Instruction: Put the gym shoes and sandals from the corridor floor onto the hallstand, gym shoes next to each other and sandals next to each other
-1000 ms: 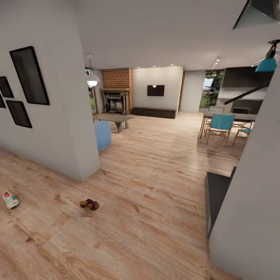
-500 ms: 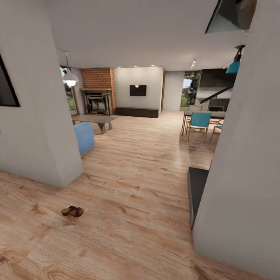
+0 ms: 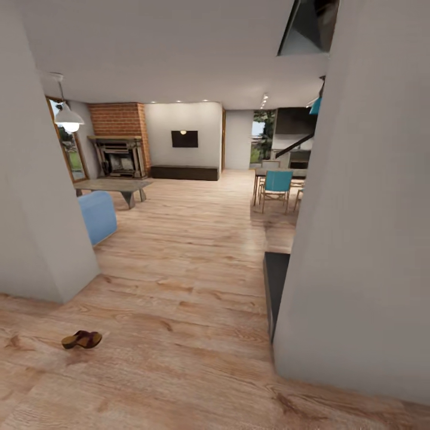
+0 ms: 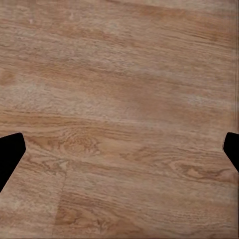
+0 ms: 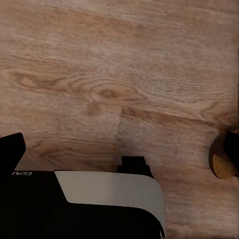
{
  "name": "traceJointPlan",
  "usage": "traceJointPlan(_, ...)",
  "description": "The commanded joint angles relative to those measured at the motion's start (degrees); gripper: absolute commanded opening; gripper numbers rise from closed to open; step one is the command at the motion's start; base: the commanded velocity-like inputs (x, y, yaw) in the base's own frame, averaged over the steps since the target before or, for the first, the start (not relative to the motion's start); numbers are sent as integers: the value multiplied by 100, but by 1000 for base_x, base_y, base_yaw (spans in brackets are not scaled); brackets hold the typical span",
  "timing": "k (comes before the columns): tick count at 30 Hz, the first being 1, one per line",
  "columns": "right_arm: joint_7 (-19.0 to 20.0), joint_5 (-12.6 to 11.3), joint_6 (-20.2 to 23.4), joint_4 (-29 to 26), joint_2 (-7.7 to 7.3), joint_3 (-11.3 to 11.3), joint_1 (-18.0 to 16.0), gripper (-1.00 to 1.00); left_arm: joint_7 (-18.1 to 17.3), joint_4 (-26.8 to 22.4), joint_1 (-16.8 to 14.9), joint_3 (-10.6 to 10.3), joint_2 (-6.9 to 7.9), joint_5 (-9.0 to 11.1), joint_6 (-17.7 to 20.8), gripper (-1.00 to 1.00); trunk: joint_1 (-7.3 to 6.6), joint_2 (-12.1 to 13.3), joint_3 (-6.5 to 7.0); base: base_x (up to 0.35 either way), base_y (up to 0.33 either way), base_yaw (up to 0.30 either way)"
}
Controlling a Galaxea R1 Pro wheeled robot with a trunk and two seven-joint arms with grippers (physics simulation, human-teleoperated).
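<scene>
I am holding the left gripper (image 4: 119,149) spread wide and empty over the corridor floor (image 4: 119,74); the right gripper is spread wide too. One brown sandal (image 3: 81,340) is lying on the planks near the left wall corner (image 3: 54,263). Turning the base blind, I am risking clipping the right wall (image 3: 364,239).

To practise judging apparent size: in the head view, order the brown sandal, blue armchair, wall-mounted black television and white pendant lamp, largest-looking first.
1. Blue armchair
2. Brown sandal
3. White pendant lamp and black television: too alike to rank.
Distance distorts this: the television is far, the sandal near.
</scene>
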Motion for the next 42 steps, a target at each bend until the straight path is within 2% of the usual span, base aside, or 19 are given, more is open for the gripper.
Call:
traceJointPlan(1,6,-2,-1,-1,0,-4,-3,100,-4,1,-2,0,1,-4,-17,100,-1,-3,-6,-84,0,-289)
traceJointPlan(15,6,-2,-1,-1,0,-4,-3,100,-4,1,-2,0,3,-4,-17,100,-1,-3,-6,-230,0,-289)
traceJointPlan(42,6,-2,-1,-1,0,-4,-3,100,-4,1,-1,0,3,-4,-17,100,-1,-3,-6,-10,0,-289)
